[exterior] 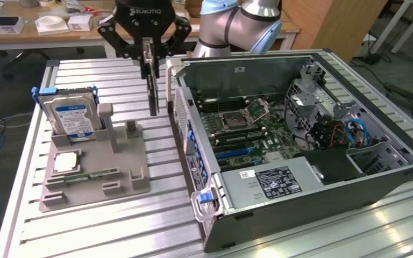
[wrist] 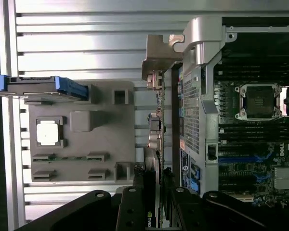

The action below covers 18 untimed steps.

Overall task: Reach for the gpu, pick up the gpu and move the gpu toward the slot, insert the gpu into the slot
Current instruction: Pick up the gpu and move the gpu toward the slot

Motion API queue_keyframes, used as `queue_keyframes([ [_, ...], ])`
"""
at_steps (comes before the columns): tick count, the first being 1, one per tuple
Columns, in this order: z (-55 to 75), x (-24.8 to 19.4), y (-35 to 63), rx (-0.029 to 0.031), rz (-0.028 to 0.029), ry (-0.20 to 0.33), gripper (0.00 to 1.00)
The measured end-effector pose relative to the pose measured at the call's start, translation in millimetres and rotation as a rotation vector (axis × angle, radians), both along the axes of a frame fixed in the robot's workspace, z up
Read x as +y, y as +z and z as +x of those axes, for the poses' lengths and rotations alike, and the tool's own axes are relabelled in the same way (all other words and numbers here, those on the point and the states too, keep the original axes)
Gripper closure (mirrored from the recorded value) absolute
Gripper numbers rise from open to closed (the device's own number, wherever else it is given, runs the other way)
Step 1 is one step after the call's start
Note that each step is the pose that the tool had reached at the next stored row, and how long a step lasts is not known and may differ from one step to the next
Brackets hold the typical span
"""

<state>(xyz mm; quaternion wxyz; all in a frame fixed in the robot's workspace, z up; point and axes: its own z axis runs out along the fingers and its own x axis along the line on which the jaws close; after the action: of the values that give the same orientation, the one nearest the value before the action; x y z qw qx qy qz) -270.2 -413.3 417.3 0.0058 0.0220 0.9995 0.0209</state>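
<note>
Green-and-dark circuit board with a silvery metal end bracket, the gpu (exterior: 152,88) hangs in the upper middle of the exterior frame. It is clamped near its top edge between the black fingers of the gripper (exterior: 150,54), whose jaws press on the card from both flat sides. I see the card upright and edge-on above the ribbed aluminium table (exterior: 106,226). It is in the gap between the grey moulded parts holder (exterior: 120,185) on the exterior view's left and the open dark computer case (exterior: 321,183) on the exterior view's right. It is near the case wall but apart from it, and not yet above the motherboard. I judge that it is held vertical because such a card meets its connector with the lower edge first. The case lies on its side with the opening up, so the board faces the gripper. The slot (exterior: 229,154), a long narrow blue plastic strip on the green motherboard, is in the middle of the frame, below the square silver processor socket (exterior: 235,119), and it looks empty. In the wrist view the gpu (wrist: 156,139) runs straight away from the gripper (wrist: 154,175), parallel with the case wall; the slot (wrist: 238,159) lies beyond that wall, well apart from the card. The silver and pale blue arm (exterior: 239,24) enters at the top of the frame, with the wrist turned so that the fingers point straight down.
</note>
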Motion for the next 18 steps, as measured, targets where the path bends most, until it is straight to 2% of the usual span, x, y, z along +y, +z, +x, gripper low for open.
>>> queue_keyframes([
  [5,15.6,0.0,0.6,-0.0002,0.0007,0.0,0.74],
  [18,61.5,0.0,1.3,0.0,0.0112,0.0,0.74],
])
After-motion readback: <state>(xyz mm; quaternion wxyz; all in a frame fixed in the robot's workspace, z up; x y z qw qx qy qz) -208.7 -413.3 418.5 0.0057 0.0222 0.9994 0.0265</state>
